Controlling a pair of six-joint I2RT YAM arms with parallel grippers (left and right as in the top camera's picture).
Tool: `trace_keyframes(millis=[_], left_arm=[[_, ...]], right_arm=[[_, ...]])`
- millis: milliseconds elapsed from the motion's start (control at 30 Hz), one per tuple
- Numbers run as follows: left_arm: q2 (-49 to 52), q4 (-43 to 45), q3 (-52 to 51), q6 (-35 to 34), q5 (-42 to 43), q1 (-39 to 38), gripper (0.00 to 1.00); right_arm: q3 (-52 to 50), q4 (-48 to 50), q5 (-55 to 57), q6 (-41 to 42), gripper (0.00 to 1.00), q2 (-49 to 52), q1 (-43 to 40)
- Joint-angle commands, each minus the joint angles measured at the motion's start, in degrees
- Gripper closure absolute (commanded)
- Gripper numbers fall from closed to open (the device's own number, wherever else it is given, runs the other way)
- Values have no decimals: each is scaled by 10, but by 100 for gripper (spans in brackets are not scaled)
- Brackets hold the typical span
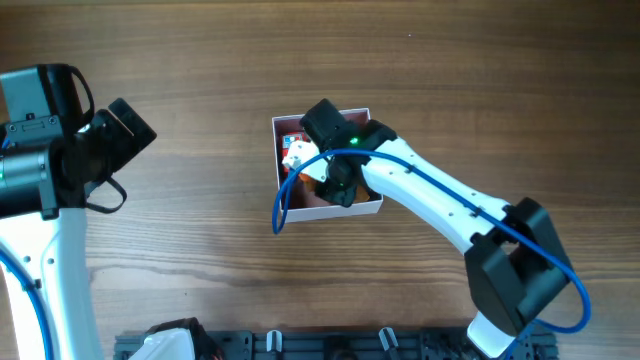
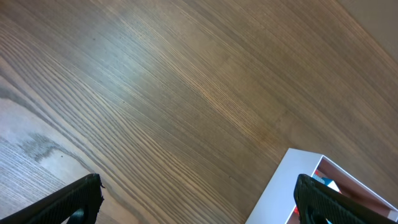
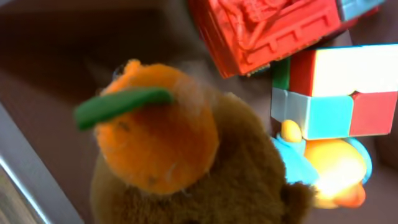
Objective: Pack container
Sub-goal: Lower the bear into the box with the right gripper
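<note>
The container [image 1: 360,207], a square, shallow, lidless box with thin white walls and a dusty-pink inside, sits near the middle of the brown wood-grain counter [image 1: 200,60].

Right claw [image 1: 340,186] reaches down into the box from the near right. Its fingers show in no view, so I cannot tell how far apart they are or whether they hold anything.

Right wrist view, close up inside the box:
- brown plush toy [image 3: 249,180] with a fuzzy orange ball [image 3: 158,137] and a green strip [image 3: 121,102] on it
- red moulded plastic block [image 3: 261,28]
- multicoloured puzzle cube [image 3: 329,90]
- small blue-and-orange toy figure [image 3: 329,165], just beside the cube

Left claw [image 2: 198,183] hovers well left of the box over bare wood, fingers spread wide with nothing between them. One white box corner shows by its right finger.
</note>
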Motion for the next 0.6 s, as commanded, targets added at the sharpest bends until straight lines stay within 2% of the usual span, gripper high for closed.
trace_keyframes(millis=[0, 33, 67, 100, 167, 367, 567], left_arm=[[-6, -1, 7, 9, -5, 4, 0], [-6, -1, 7, 9, -5, 4, 0], [-6, -1, 7, 9, -5, 4, 0], [-5, -1, 7, 9, -5, 4, 0], [-5, -1, 7, 9, -5, 4, 0], [-6, -1, 7, 9, -5, 4, 0], [-5, 0, 7, 9, -5, 4, 0]], right_arm=[[7, 3, -24, -7, 66, 14, 12], [7, 3, -24, -7, 51, 13, 12], [7, 1, -24, -7, 40, 13, 12], [7, 0, -24, -6, 21, 13, 12], [7, 0, -24, -7, 11, 13, 12], [7, 17, -3, -8, 7, 13, 12], [13, 25, 12, -6, 9, -13, 14]])
